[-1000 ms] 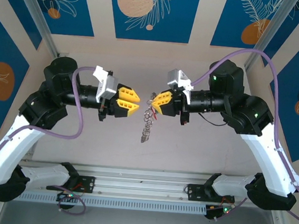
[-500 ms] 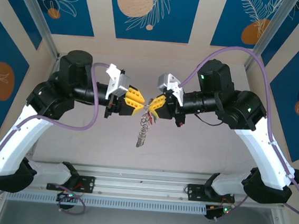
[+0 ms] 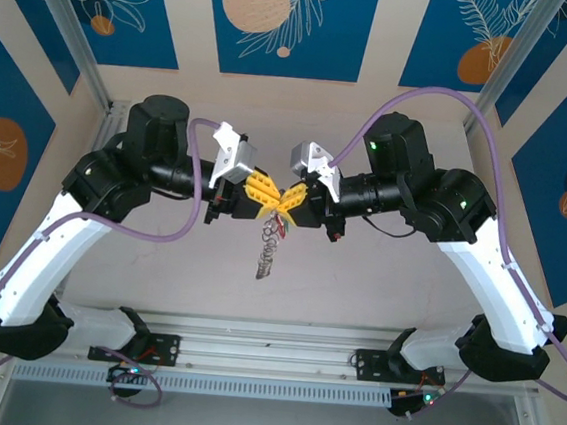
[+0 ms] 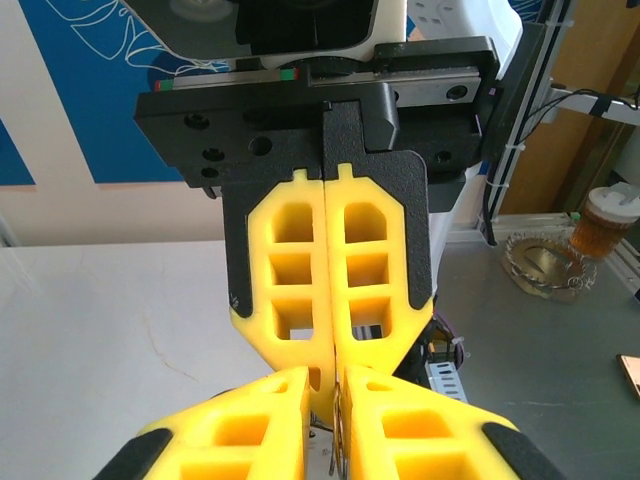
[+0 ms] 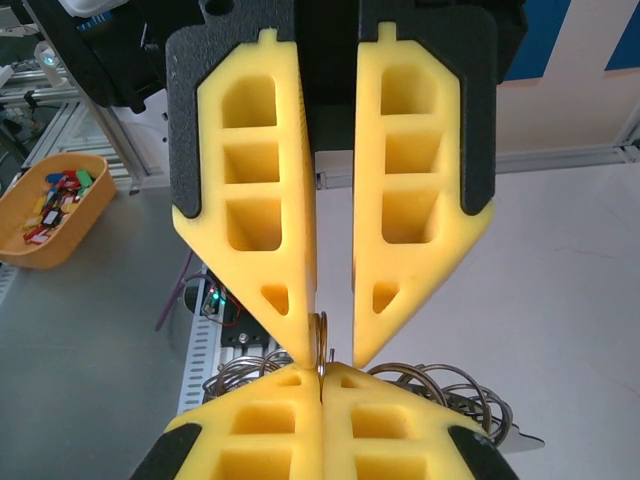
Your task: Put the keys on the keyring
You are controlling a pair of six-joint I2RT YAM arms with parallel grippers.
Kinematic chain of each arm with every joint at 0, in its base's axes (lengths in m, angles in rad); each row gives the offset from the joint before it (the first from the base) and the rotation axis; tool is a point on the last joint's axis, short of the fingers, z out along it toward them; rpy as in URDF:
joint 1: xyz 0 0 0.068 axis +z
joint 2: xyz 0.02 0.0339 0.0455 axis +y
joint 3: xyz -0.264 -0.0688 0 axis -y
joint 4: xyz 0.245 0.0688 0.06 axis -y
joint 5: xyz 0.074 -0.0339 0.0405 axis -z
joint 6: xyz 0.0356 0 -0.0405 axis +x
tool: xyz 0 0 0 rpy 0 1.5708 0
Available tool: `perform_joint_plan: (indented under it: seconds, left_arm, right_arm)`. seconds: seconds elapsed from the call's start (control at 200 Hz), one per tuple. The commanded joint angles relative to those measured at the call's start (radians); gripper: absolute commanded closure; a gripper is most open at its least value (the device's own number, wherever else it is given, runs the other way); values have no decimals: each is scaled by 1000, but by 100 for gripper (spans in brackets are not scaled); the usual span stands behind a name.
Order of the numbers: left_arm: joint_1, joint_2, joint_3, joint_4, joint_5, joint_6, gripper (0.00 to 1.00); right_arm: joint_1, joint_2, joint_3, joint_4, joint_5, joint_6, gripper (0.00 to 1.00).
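The keyring (image 3: 267,256), a grey chain of rings, dangles above the table from the spot where the two yellow grippers meet tip to tip. My right gripper (image 3: 285,203) (image 5: 322,372) is shut on the edge of its top ring (image 5: 321,340). My left gripper (image 3: 269,200) (image 4: 328,375) faces it with its jaws a narrow gap apart around that ring (image 4: 338,440), which lies against one finger only. More loops (image 5: 440,385) hang behind the right fingers. A speck of red (image 3: 282,229) shows at the chain's top; the keys are too small to make out.
An orange bin of coloured tags (image 5: 50,205) sits off the table on the left side of the right wrist view. A cup (image 4: 605,220) and a glass dish (image 4: 540,265) stand beyond the table edge. An aluminium rail (image 3: 270,357) runs along the near edge.
Both arms have swung inward until the fingertips meet over the chain's top. The left jaws have narrowed around the ring. The right gripper has stayed shut on it.
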Motion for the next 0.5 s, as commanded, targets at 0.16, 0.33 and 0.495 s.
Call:
perform_joint_plan:
  seconds: [0.16, 0.33, 0.495]
  left_arm:
    - [-15, -5, 7, -28, 12, 25, 98]
    - [-16, -6, 5, -29, 13, 23, 92]
    - [-17, -10, 0, -32, 11, 27, 88]
  right_arm:
    - [7, 0, 42, 22, -14, -13, 100]
    - [8, -7, 38, 29, -14, -16, 100]
    - [8, -11, 34, 32, -13, -18, 100]
